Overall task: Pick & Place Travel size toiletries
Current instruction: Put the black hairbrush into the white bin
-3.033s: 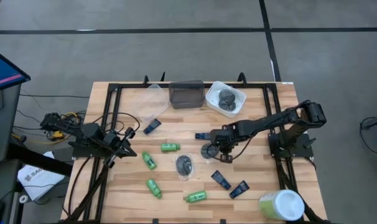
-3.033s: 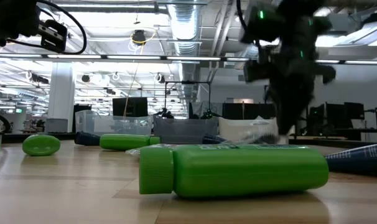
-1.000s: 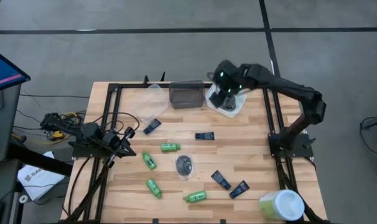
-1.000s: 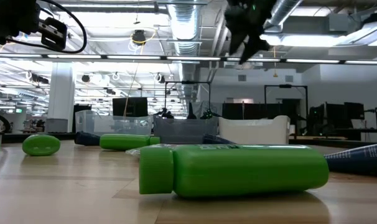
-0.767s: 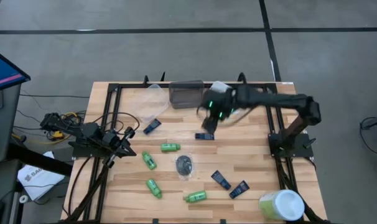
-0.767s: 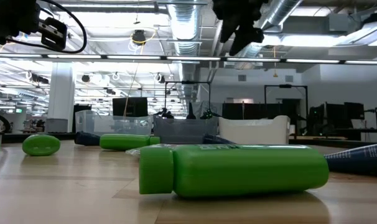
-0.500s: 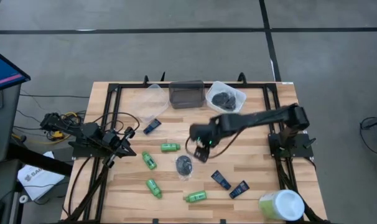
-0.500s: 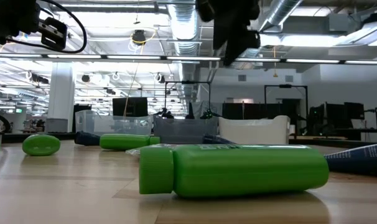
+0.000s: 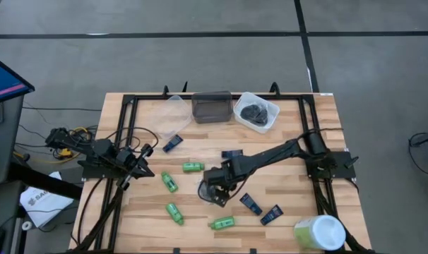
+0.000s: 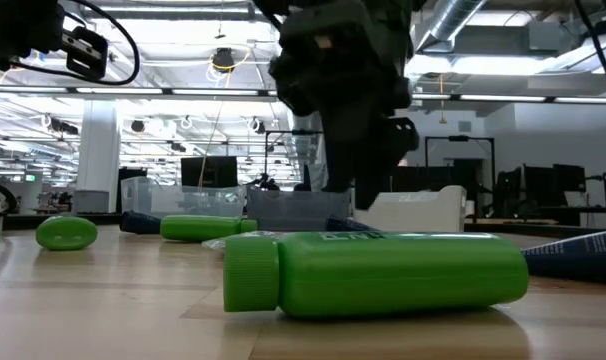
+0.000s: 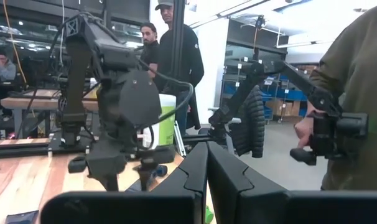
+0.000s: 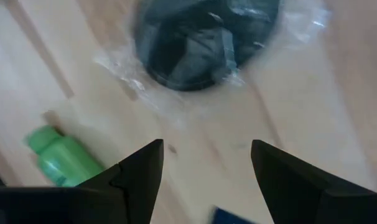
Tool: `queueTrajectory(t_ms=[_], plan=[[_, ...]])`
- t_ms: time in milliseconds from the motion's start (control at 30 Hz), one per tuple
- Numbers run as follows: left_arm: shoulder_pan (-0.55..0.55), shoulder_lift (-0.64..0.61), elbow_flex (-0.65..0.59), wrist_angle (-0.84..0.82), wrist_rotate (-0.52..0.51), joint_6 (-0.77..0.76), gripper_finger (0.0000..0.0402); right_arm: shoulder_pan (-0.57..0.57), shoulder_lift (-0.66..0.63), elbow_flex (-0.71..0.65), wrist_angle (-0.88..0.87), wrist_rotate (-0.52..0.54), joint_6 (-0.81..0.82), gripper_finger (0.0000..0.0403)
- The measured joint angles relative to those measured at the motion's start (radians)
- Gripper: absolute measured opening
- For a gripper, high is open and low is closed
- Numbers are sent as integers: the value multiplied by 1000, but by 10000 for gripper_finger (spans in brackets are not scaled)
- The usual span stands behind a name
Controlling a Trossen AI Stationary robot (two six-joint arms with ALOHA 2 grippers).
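Nearest the low camera a smooth bright green bottle [image 10: 378,272] with a ribbed cap lies on its side on the slatted wooden worktop [image 9: 284,141]. Just beyond it the right gripper [image 9: 215,189] hangs low over a dark grey round lump [image 12: 207,40] sealed in crinkled clear film; its jaws stand wide apart and hold nothing. A second green bottle [image 12: 59,157] lies close by, and flat dark blue sachets [image 9: 251,204] lie near the front edge. At the worktop's left side the left gripper [image 9: 140,166] waits, jaws pressed together and empty. Farthest back, more grey lumps sit in the white tub [image 9: 270,113]
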Motion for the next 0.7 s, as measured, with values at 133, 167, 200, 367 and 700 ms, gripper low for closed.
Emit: queueTrajectory(t_ms=[133, 167, 200, 367, 700], plan=[[0, 8, 0, 3, 0, 0, 3, 7, 6, 0, 27, -9, 22, 235], [0, 9, 0, 0, 0, 0, 3, 8, 5, 0, 33, -8, 22, 235], [0, 11, 0, 2, 0, 0, 3, 9, 5, -1, 34, 2, 24, 235], [0, 20, 0, 5, 0, 0, 3, 13, 5, -36, 85, 15, 60, 235], [0, 21, 0, 10, 0, 0, 3, 29, 5, -51, 121, 65, 61, 235]])
